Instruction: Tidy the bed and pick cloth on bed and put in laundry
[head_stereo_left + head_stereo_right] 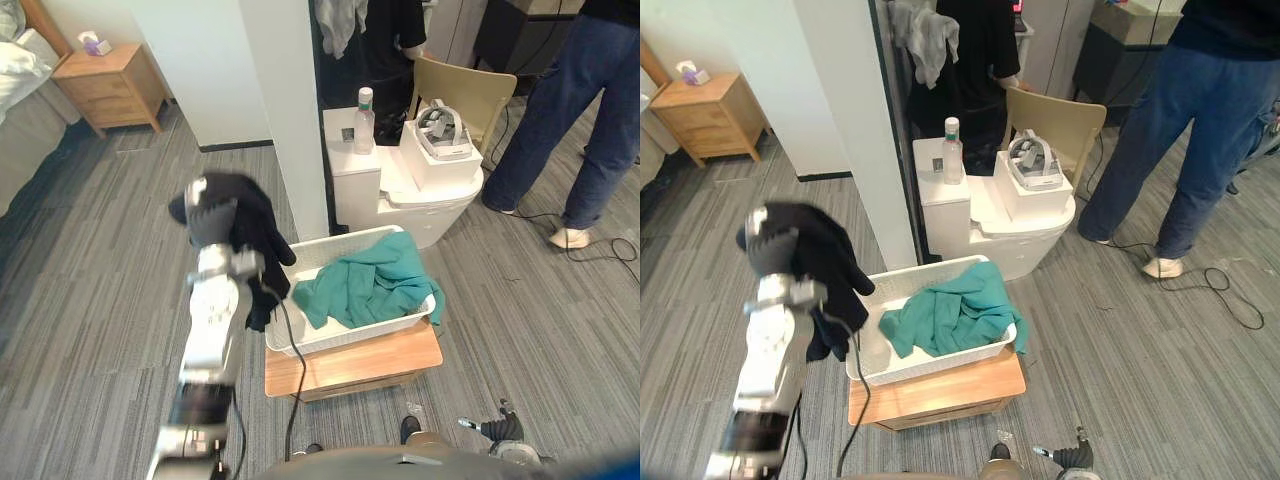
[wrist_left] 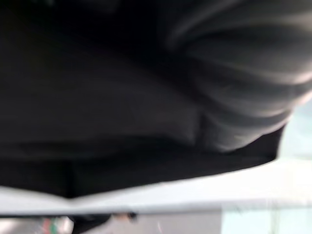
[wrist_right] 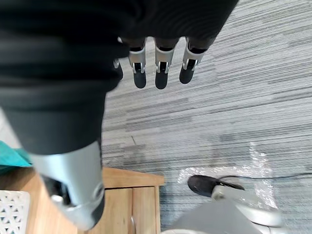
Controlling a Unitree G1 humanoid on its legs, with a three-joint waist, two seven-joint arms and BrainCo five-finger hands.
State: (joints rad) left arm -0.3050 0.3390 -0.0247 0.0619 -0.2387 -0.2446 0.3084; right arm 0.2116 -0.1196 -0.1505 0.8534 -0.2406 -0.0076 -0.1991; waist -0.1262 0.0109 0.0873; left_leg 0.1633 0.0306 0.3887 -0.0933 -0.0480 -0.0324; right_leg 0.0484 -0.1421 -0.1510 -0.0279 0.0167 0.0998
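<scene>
You have bright, even indoor light across both eye views, and the grey carpet floor point(image 1: 90, 300) and white pillar point(image 1: 285, 100) are evenly lit. Shadows are soft, with a faint one beside the wooden stand point(image 1: 350, 368). The black cloth point(image 2: 122, 73) darkens your left wrist view almost entirely. In the right wrist view, a patch of floor glints.

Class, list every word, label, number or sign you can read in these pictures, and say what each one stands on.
No text can be read here.
Label on the bottle: too small to read.
Print on the tissue box: too small to read.
The black cloth, green cloth and basket: no print visible.
</scene>
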